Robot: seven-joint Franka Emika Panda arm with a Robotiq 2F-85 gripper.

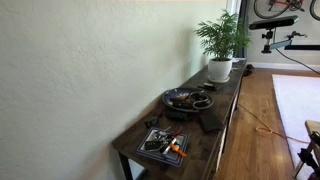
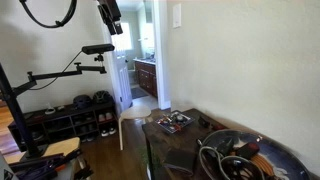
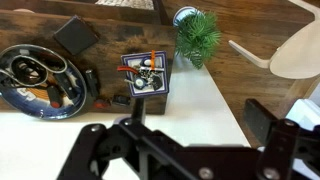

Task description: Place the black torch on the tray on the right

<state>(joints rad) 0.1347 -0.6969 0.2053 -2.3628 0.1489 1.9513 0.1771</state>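
The round dark tray [image 1: 188, 98] with a shiny rim sits mid-table and holds several small items; it also shows in the wrist view [image 3: 15, 95] and, close up, in an exterior view [image 2: 285, 160]. A small black object [image 3: 119, 100], likely the torch, lies on the table by the wall between the round tray and the small square tray [image 3: 146, 74]. My gripper [image 3: 170, 120] hangs high above and away from the table, open and empty. In an exterior view it shows at the top [image 2: 110, 14].
The long dark table [image 1: 225, 110] stands against a white wall. The square tray with orange pieces [image 1: 163, 145] is at one end, a potted plant [image 1: 221, 45] at the other. A flat black item [image 3: 75, 35] lies near the front edge. A white stool [image 2: 136, 114] stands nearby.
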